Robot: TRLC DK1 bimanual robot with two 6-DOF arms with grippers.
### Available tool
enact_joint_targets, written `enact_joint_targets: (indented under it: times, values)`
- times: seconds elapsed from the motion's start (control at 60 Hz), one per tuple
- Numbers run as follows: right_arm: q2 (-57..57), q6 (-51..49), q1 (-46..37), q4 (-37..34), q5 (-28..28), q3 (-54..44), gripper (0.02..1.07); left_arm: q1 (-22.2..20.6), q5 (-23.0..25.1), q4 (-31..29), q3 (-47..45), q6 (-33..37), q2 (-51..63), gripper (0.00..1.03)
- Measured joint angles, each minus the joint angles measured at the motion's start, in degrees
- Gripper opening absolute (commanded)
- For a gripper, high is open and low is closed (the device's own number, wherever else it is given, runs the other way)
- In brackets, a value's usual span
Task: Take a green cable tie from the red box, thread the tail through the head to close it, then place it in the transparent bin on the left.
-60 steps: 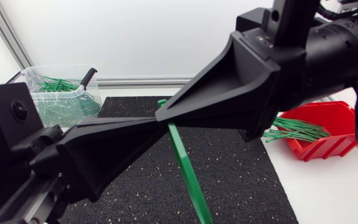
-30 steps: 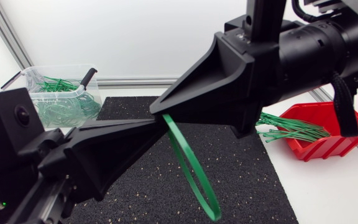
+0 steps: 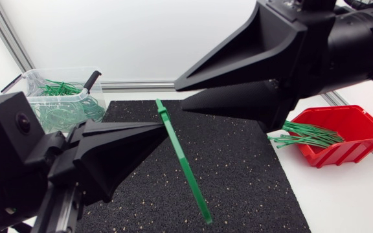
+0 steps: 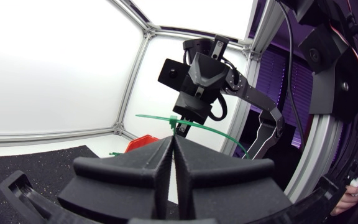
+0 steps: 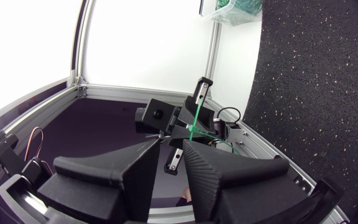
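Note:
My left gripper (image 3: pixel 163 129) is shut on a green cable tie (image 3: pixel 183 162), held in the air over the black mat (image 3: pixel 251 181). The tie slants from beside the fingertips down toward the mat's near edge and shows edge-on, so I cannot tell if it is a closed loop. My right gripper (image 3: pixel 181 95) hangs just right of the tie's upper end, open, its fingers apart and nothing between them. In the left wrist view the tie (image 4: pixel 197 123) crosses just ahead of my shut left gripper (image 4: pixel 173 140). The right wrist view shows my right gripper (image 5: pixel 173 158) with a gap.
The transparent bin (image 3: pixel 34 77) with several green ties stands at the back left, off the mat. The red box (image 3: pixel 351 126) sits at the right with a bundle of green ties (image 3: pixel 309 134) sticking out toward the mat.
The right gripper has opened and drawn up and to the right, off the tie. The tie stays in the left gripper and has swung to show edge-on.

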Motion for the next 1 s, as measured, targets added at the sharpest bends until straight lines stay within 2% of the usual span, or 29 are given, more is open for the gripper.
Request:
enact_joint_targets:
  times: [0.383, 0.633, 0.817, 0.9, 1.0]
  values:
    - [4.11, -1.92, -3.87, 0.02, -0.7, 0.04, 0.36, -0.24, 0.11, 0.02, -0.13, 8.0, -0.04, 0.04]
    - [4.92, -4.68, -0.85, -1.66, -0.68, 0.07, 0.36, -1.68, -0.55, -0.17, -0.83, 14.91, -0.04, 0.04]
    - [4.94, -7.41, 1.33, -3.91, -0.66, 0.07, 0.35, -1.68, -1.01, -0.68, -0.87, 17.46, 0.0, 0.04]
    - [4.94, -8.26, 1.44, -4.28, -0.63, 0.07, 0.26, -1.73, -1.01, -0.74, -0.87, 18.01, 0.02, 0.04]
    - [4.94, -9.03, 1.44, -4.28, -0.5, 0.07, 0.2, -2.36, -1.05, -0.79, -0.87, 18.18, 0.02, 0.04]
